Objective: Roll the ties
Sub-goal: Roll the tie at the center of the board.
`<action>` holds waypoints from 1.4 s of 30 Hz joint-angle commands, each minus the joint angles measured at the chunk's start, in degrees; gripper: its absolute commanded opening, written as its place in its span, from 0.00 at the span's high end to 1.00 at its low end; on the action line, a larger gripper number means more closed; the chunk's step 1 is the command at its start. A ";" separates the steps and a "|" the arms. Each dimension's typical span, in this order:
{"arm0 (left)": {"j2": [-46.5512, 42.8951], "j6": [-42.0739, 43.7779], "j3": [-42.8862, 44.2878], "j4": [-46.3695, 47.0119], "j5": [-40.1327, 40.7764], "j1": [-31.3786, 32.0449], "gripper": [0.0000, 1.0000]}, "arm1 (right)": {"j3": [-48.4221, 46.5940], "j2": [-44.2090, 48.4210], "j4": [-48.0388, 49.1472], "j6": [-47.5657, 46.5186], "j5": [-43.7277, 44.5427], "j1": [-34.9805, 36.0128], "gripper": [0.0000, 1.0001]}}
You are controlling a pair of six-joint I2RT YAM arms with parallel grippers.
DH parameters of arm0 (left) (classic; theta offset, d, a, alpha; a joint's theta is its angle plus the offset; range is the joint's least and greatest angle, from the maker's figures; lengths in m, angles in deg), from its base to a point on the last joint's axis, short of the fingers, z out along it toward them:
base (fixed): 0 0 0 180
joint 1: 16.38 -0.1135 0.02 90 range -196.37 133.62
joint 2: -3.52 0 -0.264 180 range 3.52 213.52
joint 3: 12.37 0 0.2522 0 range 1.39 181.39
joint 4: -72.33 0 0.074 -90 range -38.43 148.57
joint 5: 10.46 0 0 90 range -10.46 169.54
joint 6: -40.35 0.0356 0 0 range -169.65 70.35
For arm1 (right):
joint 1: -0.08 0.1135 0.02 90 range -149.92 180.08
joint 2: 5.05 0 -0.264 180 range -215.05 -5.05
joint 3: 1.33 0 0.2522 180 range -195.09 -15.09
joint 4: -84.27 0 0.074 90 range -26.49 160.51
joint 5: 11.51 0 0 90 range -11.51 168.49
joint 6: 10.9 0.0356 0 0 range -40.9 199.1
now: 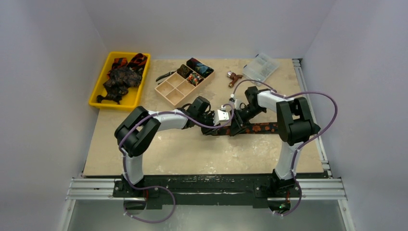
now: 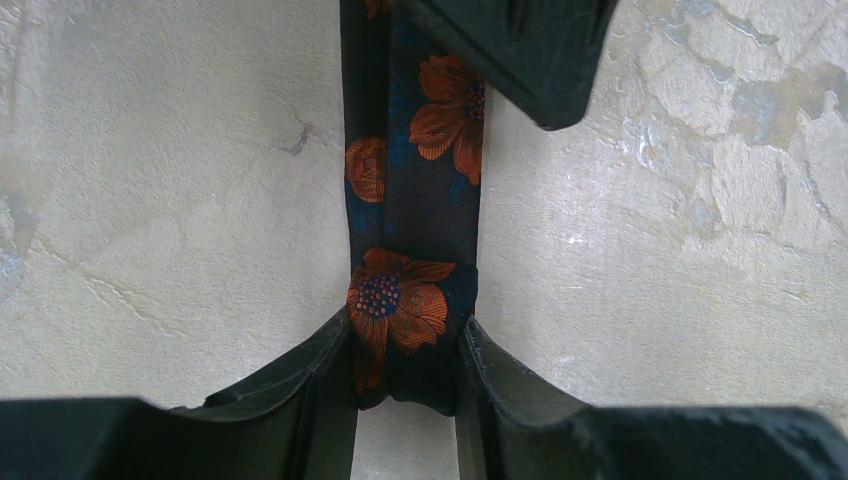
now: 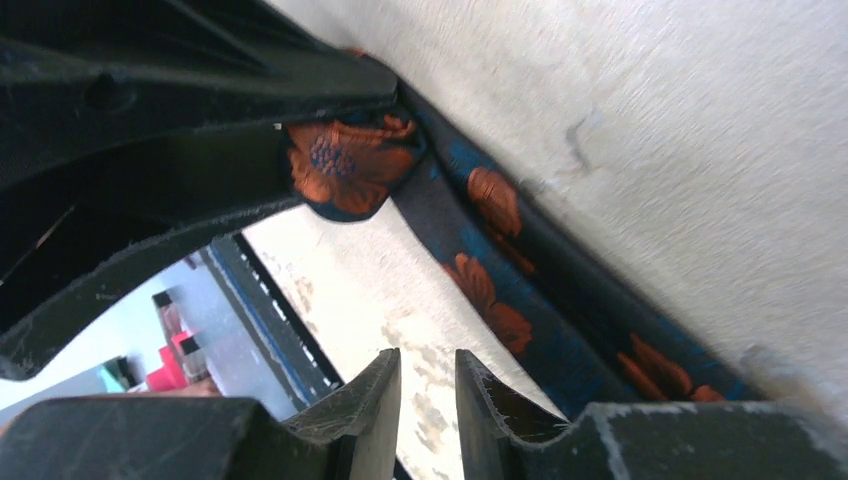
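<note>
A dark tie with orange flowers lies flat across the table toward the right. My left gripper is shut on its folded near end, which fills the gap between the fingers. The strip runs straight away from there. My right gripper hangs just over the strip, right beside the left one. In the right wrist view its fingertips stand a narrow gap apart with only table between them. The tie passes to their right, and its held end shows in the left fingers.
A yellow tray at the back left holds a heap of ties. A beige compartment box has rolled ties in its far cells. Pliers, a small brown object and a clear plastic box lie behind.
</note>
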 commanded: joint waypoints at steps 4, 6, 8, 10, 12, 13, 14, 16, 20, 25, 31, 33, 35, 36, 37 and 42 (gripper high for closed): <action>3.65 1.07 -2.70 -8.62 4.61 -0.11 0.84 | -6.28 -1.46 4.46 2.18 1.98 -0.09 0.71; 3.63 1.06 -2.74 -8.55 4.64 -0.12 0.84 | -6.37 -1.37 4.18 1.72 2.64 -0.16 0.70; 3.72 1.09 -2.75 -8.48 4.66 -0.12 0.84 | -6.59 -1.54 3.29 1.09 2.42 -0.10 0.70; 3.63 1.00 -2.83 -8.44 4.64 -0.12 0.84 | -6.73 -1.15 1.85 0.02 1.70 -0.10 0.70; 3.72 0.99 -2.72 -8.48 4.73 -0.12 0.84 | -6.61 -0.28 -0.18 -1.53 0.30 -0.10 0.71; 3.69 1.05 -2.80 -8.48 4.71 -0.12 0.84 | -6.17 0.31 -1.47 -2.39 -0.35 -0.09 0.72; 3.73 0.98 -2.84 -8.42 4.72 -0.08 0.84 | -5.41 0.74 -2.44 -2.94 -0.94 -0.05 0.73; 3.73 0.98 -2.76 -8.41 4.65 -0.08 0.84 | -2.15 1.82 -3.03 -3.35 -1.45 -0.02 0.73; 3.82 0.81 -2.57 -8.35 4.94 -0.12 0.84 | 2.33 2.02 0.62 -2.73 0.41 -0.07 0.73; 3.55 0.87 -2.85 -8.42 4.87 -0.11 0.83 | -0.78 -0.69 3.85 -0.62 1.43 -0.04 0.72; 3.75 1.06 -2.69 -8.58 4.87 -0.12 0.83 | -4.89 -3.91 3.52 -0.25 1.39 -0.54 0.72; 3.67 1.12 -2.71 -8.64 4.87 -0.07 0.83 | -5.31 -3.64 2.99 -0.26 1.06 -0.54 0.71; 3.53 1.10 -2.88 -8.35 4.87 -0.11 0.83 | -5.48 -3.06 1.89 -0.56 0.22 -0.49 0.69; 3.50 1.11 -2.86 -8.31 4.87 -0.08 0.83 | -5.49 -2.66 1.70 -0.27 -0.26 -0.47 0.68; 3.55 1.07 -2.85 -8.32 4.87 -0.05 0.83 | -5.52 -2.30 1.49 -0.10 -1.14 -0.45 0.67; 3.82 1.02 -2.67 -8.34 4.87 -0.08 0.83 | -5.48 -1.02 3.18 4.86 -8.15 0.41 0.61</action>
